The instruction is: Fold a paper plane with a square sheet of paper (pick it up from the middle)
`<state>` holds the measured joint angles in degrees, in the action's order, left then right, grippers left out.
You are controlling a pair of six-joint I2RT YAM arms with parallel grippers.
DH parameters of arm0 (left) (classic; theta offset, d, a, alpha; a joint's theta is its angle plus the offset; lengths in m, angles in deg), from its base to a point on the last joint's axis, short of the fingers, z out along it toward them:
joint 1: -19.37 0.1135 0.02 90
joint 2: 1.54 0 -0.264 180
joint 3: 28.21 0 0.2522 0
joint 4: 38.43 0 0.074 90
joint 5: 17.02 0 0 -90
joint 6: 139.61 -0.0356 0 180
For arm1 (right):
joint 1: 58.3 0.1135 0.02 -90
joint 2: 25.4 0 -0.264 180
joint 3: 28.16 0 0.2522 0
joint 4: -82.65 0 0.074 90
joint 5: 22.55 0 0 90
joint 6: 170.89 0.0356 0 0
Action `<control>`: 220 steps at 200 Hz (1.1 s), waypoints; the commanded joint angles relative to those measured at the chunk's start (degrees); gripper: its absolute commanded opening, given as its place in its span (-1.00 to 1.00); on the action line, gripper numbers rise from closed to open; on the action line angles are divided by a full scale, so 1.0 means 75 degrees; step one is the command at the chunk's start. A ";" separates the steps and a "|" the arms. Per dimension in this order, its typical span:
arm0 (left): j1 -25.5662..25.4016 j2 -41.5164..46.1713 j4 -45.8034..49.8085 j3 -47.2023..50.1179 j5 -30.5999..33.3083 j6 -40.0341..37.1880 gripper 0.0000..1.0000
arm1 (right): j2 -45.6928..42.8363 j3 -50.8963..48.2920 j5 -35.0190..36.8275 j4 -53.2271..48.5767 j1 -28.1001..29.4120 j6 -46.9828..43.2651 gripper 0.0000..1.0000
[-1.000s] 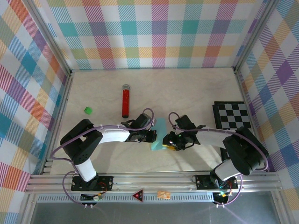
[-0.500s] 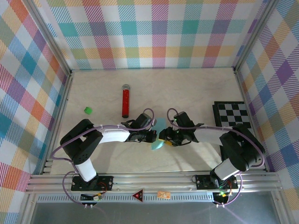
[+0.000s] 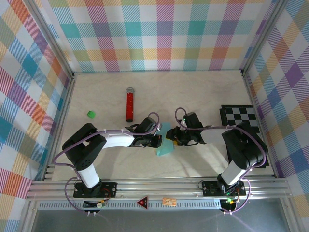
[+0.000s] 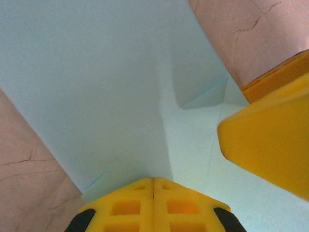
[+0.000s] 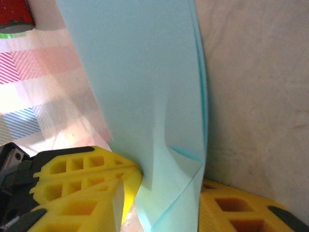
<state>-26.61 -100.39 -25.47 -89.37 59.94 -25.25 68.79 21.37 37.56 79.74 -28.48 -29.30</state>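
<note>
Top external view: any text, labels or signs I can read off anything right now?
No words or numbers are readable.
Red triangular sign on the front rail: its marking is too small to read.
Tan tag beside it: print too small to read.
Light cyan paper: plain, no print.
</note>
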 commanded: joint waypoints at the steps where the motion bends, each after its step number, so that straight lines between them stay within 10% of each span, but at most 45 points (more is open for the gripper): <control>1: 0.0031 -0.0144 0.0246 0.0145 -0.0160 -0.0073 -1.00 | 0.0212 -0.0218 -0.0332 0.0775 -0.0131 -0.0140 -0.27; 155: 0.0027 0.0409 0.0249 0.0183 -0.0283 0.0047 -0.98 | 0.0052 -0.0482 -0.0394 0.1249 -0.0391 -0.0547 -0.86; 220: 0.0040 0.2296 -0.0340 0.1341 0.1691 0.0660 -0.84 | -0.2037 0.0053 0.2126 -0.1726 0.0096 -0.1970 -0.91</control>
<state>-26.61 -90.40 -26.39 -81.81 64.21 -22.52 60.88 18.53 42.85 78.93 -29.90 -36.51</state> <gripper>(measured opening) 0.073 0.065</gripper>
